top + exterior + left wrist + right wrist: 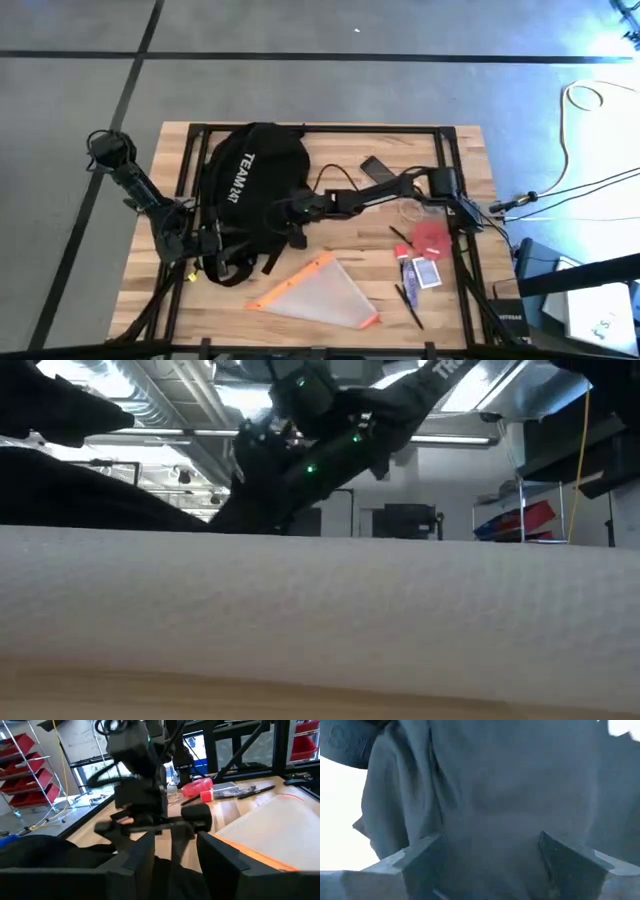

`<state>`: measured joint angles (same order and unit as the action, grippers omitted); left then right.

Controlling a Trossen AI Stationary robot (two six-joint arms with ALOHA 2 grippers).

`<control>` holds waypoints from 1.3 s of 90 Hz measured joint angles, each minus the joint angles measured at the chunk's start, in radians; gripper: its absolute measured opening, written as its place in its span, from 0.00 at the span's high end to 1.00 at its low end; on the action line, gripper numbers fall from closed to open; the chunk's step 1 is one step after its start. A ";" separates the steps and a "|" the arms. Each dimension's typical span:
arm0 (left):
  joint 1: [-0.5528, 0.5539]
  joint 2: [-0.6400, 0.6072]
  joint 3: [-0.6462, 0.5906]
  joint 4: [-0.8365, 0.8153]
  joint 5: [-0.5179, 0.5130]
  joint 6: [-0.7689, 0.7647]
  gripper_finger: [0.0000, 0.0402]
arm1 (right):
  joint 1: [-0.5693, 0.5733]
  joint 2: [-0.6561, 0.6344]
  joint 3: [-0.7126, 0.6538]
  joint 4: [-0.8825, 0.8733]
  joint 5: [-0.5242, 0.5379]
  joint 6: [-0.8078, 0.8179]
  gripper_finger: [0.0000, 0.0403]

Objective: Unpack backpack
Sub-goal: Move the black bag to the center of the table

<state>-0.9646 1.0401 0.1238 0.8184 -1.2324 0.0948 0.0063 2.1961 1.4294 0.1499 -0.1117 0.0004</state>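
Two dark arms are working the backpack (250, 185), which is lying at the worktop's (330, 135) left-centre. Left gripper (205, 243) is resting at its lower edge, fingers parted over black fabric. Right gripper (288, 210) is pressing into the bag's right side, fingers spread; going deeper calls for slow, straight reaching. Hidden: whether either holds anything, and the bag's contents.

A grey floor (300, 85) crossed by dark lines surrounds the wooden table (465, 150). A pale cable (585, 100) loops on the floor right of the table. Beyond the table, red bins (25, 775) sit on a wire shelf, and ceiling ducts (150, 400) run under bright light.
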 joint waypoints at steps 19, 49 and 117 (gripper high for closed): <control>0.000 0.000 0.000 -0.019 -0.002 -0.011 0.67 | 0.013 0.000 -0.001 -0.154 0.036 -0.004 0.56; 0.002 0.000 0.000 -0.023 -0.052 0.017 0.67 | 0.013 -0.054 0.001 -0.437 0.053 -0.015 0.98; 0.275 0.000 0.020 0.034 -0.038 0.258 0.67 | 0.041 -0.569 -0.660 -0.236 0.248 0.178 1.00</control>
<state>-0.6897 1.0401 0.1436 0.8524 -1.2707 0.3530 0.0471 1.6271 0.7696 -0.0860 0.1360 0.1787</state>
